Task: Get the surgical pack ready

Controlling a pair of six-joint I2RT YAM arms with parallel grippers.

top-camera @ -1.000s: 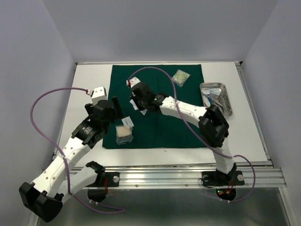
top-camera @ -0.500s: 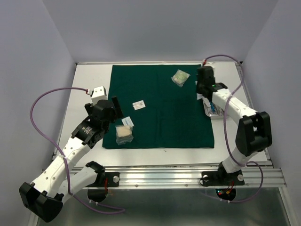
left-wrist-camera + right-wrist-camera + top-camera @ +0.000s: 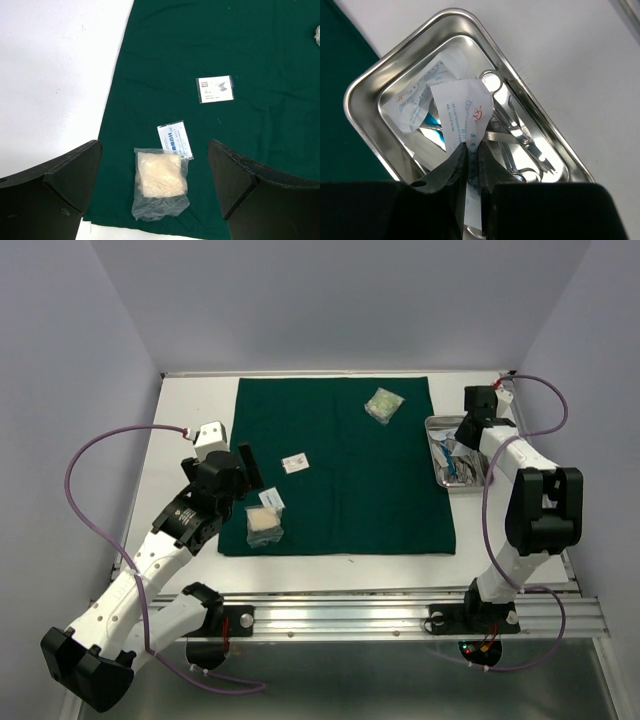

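Observation:
The dark green drape lies flat in the middle of the table. The steel tray stands off its right edge. In the right wrist view, the tray holds scissors and forceps and a white packet. My right gripper hangs over the tray, shut on another white paper packet. My left gripper stands wide open above the middle of the drape's left edge, with a clear bag of gauze and a white packet nearer me and to the right. It holds nothing.
A small white card lies on the drape left of centre, and a greenish-white packet near its far edge. Bare white tabletop flanks the drape on the left. A rail runs along the table's right edge.
My right arm swung from the drape's middle, leaving the small card there, across to the tray, and now holds a packet above it. The left arm has not moved.

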